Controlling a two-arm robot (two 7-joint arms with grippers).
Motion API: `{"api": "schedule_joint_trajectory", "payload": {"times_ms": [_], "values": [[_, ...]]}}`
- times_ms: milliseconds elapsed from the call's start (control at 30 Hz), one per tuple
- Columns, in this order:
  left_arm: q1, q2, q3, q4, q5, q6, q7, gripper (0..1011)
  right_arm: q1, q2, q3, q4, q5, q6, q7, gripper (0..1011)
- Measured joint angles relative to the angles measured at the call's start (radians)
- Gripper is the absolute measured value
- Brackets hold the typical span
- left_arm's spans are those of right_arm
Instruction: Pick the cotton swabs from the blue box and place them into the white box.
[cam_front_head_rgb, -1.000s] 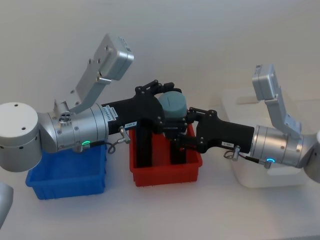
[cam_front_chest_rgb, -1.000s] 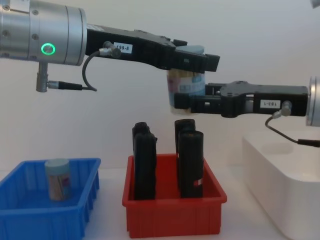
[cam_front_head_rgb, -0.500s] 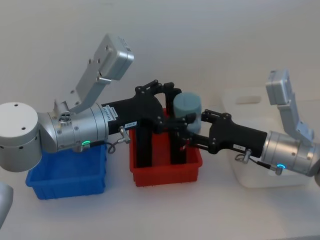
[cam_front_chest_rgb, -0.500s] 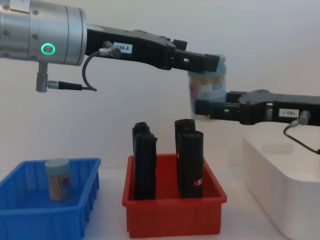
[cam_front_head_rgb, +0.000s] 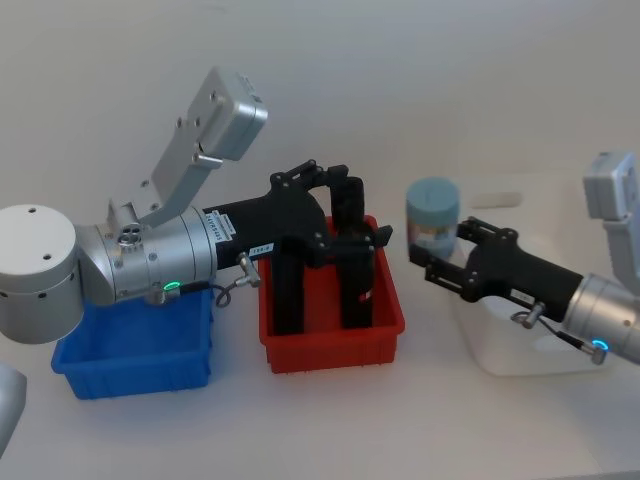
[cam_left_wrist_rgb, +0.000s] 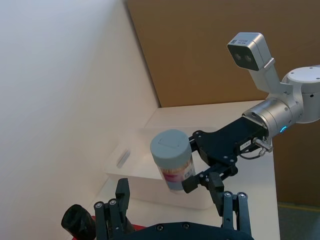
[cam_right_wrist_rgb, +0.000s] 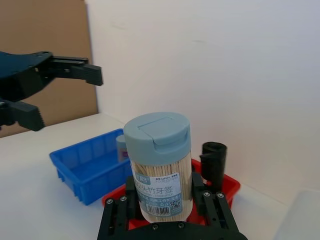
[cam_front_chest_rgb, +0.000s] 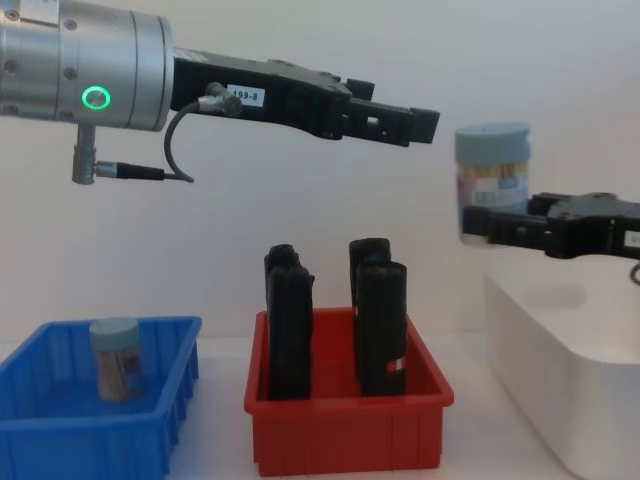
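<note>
1. Right tool (cam_front_head_rgb: 432, 256) clamped on held swab jar (cam_front_head_rgb: 433, 210); jar upright, in the air over the left rim of white box (cam_front_head_rgb: 530, 352), which sits by the right edge of the desk (cam_front_head_rgb: 400, 430).
2. Left tool (cam_front_head_rgb: 352, 208) spread wide, holding nothing, above red bin (cam_front_head_rgb: 330, 345), mid-desk.
3. Second swab jar (cam_front_chest_rgb: 115, 358) upright in blue box (cam_front_chest_rgb: 60, 440), toward desk's left edge.

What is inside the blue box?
One jar of cotton swabs stands upright inside the blue box. Its front wall hides part of the floor, and from the head the left arm covers the back part of the inside, so neither view shows the whole floor.
</note>
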Motion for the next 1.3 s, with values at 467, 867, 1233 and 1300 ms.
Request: {"api": "schedule_joint_trajectory", "payload": {"times_ms": [467, 867, 1233, 1300], "values": [[0.000, 0.000, 0.000, 0.000, 0.000, 0.000, 0.000, 1004, -0.076, 0.045, 0.033, -0.051, 0.022, -0.018, -0.197, 648], [0.000, 0.000, 0.000, 0.000, 0.000, 0.000, 0.000, 1004, -0.115, 0.057, 0.049, -0.058, 0.021, -0.028, -0.382, 648], [0.000, 0.000, 0.000, 0.000, 0.000, 0.000, 0.000, 1004, -0.105, 0.035, 0.049, -0.002, 0.010, -0.030, -0.510, 648], [0.000, 0.000, 0.000, 0.000, 0.000, 0.000, 0.000, 1004, -0.100, 0.030, 0.048, 0.014, 0.010, -0.030, -0.519, 648]]}}
